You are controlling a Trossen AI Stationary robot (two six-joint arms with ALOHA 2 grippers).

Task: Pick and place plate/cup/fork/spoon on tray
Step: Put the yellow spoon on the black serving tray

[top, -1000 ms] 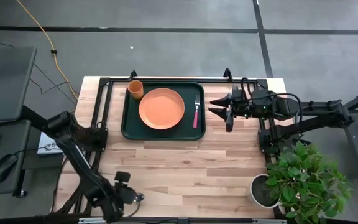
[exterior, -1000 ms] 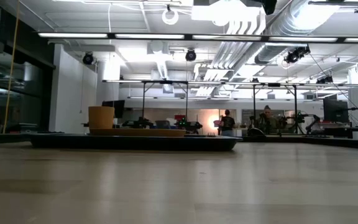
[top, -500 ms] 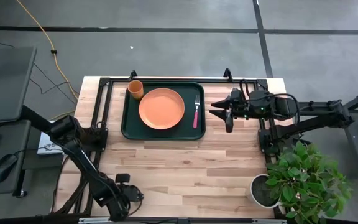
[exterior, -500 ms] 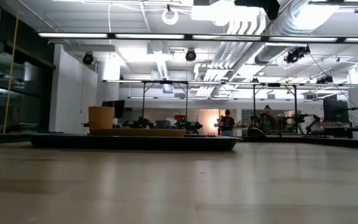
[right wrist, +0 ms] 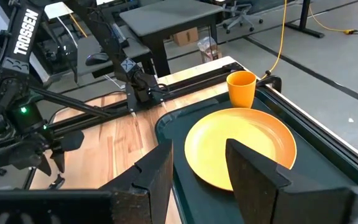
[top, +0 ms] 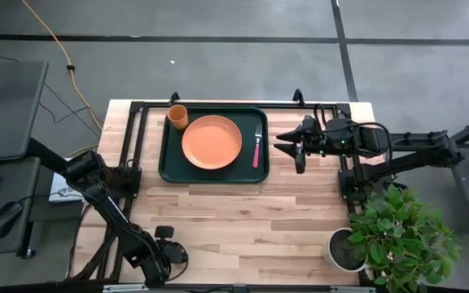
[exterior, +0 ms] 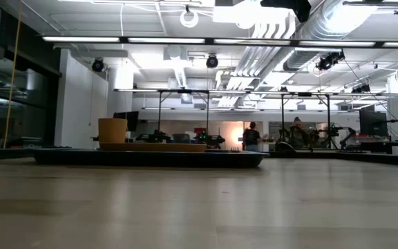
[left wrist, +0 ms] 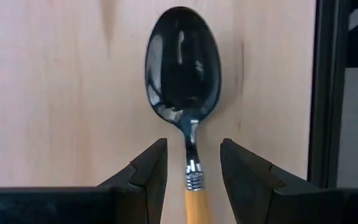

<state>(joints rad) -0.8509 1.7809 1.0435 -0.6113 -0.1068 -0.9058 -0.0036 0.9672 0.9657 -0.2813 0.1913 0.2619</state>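
The dark green tray [top: 212, 169] lies at the table's far middle. On it the orange cup [top: 177, 116] stands in the far left corner, the orange plate [top: 212, 142] lies in the middle, and the pink-handled fork [top: 257, 146] lies along the right side. The spoon [left wrist: 184, 68] lies flat on the wood at the table's near left. My left gripper [top: 168, 244] is over it and hides it in the high view. Its open fingers [left wrist: 193, 163] stand on either side of the spoon's neck and orange handle, with gaps. My right gripper [top: 288, 150] is open and empty, right of the tray.
A potted plant [top: 397, 232] stands at the table's near right corner. A black frame rail [left wrist: 328, 93] runs close beside the spoon. Bare wood [top: 251, 220] lies between the tray and the near edge.
My left arm has sunk lower over the table's near left.
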